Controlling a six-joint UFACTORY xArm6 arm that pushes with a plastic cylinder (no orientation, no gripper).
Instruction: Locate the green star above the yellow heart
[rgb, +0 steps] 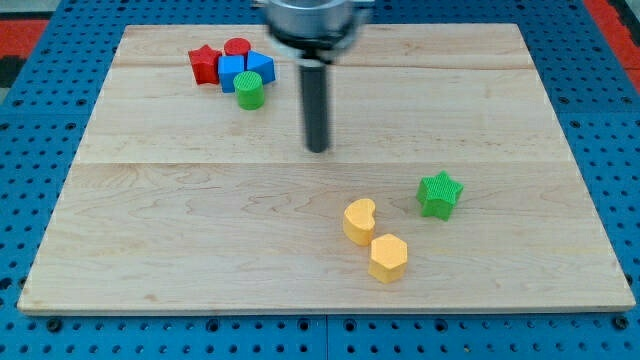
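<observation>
Camera view: wooden board (200, 190) (blue pegboard (40, 120) around).

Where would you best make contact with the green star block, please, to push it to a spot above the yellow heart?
No grip is possible: my tip only pushes. Contact the green star-shaped block on its right-hand side, slightly low, and push toward the view's left and top. The yellow heart-shaped block lies to its lower left, so it needs leftward travel.

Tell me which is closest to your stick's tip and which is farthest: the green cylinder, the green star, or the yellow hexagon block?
From my tip:
1. Green cylinder, toward the view's upper left, beside the red and blue cluster.
2. Green star, toward the view's lower right.
3. Yellow hexagon block, farthest, toward the view's bottom.
</observation>
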